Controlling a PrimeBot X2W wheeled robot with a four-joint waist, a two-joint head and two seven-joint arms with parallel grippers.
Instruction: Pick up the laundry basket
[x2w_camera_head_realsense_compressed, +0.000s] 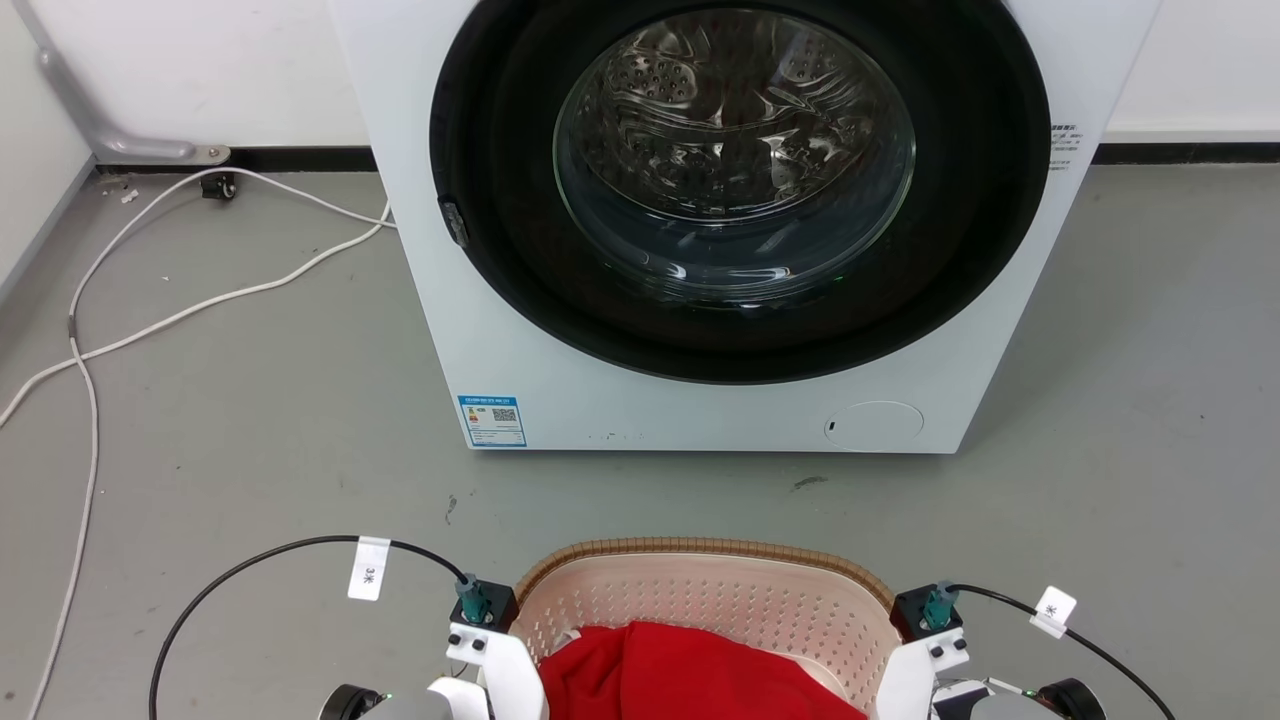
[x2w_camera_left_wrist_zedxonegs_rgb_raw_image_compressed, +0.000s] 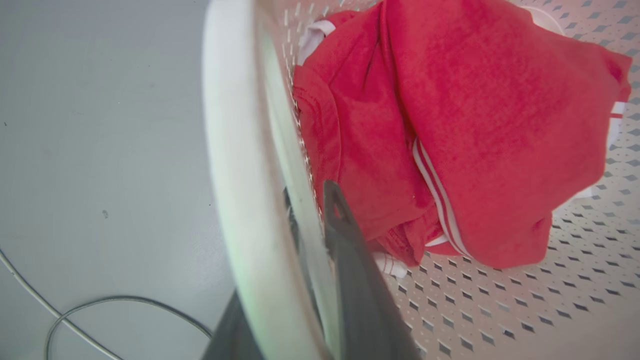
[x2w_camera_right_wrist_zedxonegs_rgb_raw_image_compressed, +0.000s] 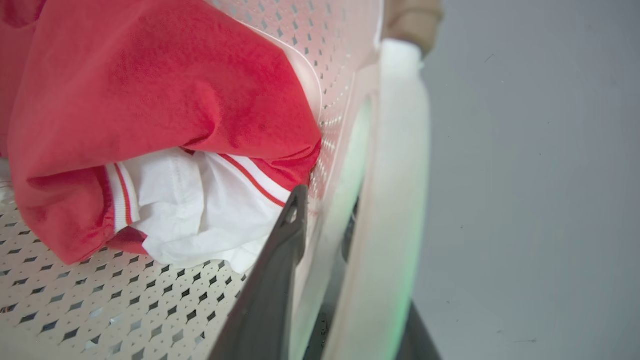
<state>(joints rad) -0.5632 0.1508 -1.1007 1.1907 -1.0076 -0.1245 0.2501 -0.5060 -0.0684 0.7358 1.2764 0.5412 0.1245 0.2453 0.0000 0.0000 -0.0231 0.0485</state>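
One washer (x2w_camera_head_realsense_compressed: 735, 200), one laundry basket (x2w_camera_head_realsense_compressed: 700, 598), one red garment (x2w_camera_head_realsense_compressed: 680, 680), two end effectors (x2w_camera_left_wrist_zedxonegs_rgb_raw_image_compressed: 310, 202) (x2w_camera_right_wrist_zedxonegs_rgb_raw_image_compressed: 322, 215).

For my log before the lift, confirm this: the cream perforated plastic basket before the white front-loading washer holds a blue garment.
Not blue: the cream perforated plastic basket before the white front-loading washer holds a red garment; the left wrist view shows it.

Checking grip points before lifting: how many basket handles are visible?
2. The left handle is at the left gripper on the laundry basket's left side; the right handle is at the right gripper opposite.
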